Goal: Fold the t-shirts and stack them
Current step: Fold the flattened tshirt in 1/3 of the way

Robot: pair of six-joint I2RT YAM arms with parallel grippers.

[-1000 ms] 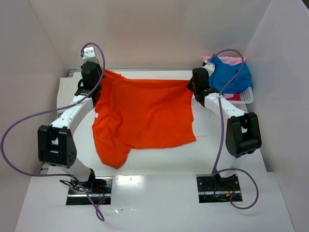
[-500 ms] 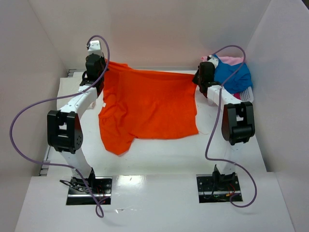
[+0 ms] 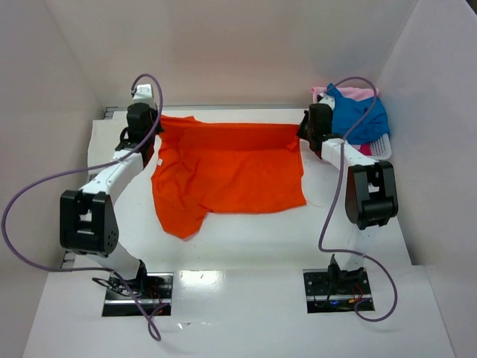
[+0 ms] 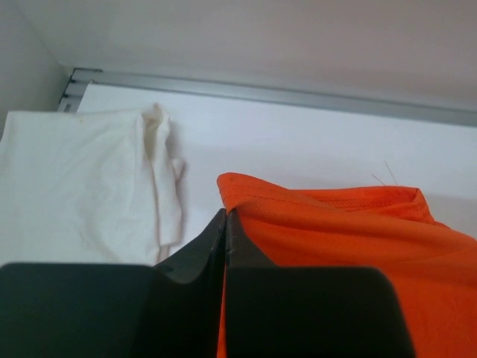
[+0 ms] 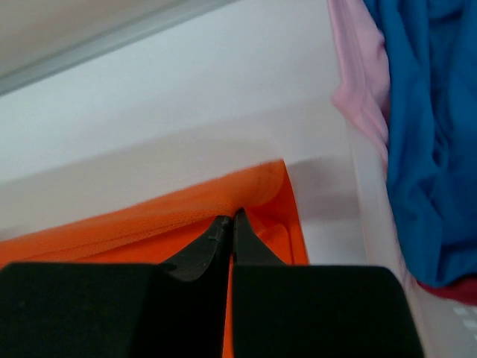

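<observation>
Lowered: soft orange tee (image 3: 231,168) w/ far hem taut.

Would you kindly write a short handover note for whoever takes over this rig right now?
Left gripper: shut on the far left corner of the bright orange cloth t-shirt.
Right gripper: shut on its far right corner.
Orange shirt spread unfolded on the table.
Cream-white cloth t-shirt lies far left.
Bright blue t-shirt and pale pink t-shirt sit in the white plastic basket.
Nothing stacked yet; fold orange first.

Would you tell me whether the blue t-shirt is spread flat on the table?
No, the blue t-shirt lies bunched in the white basket.
</observation>
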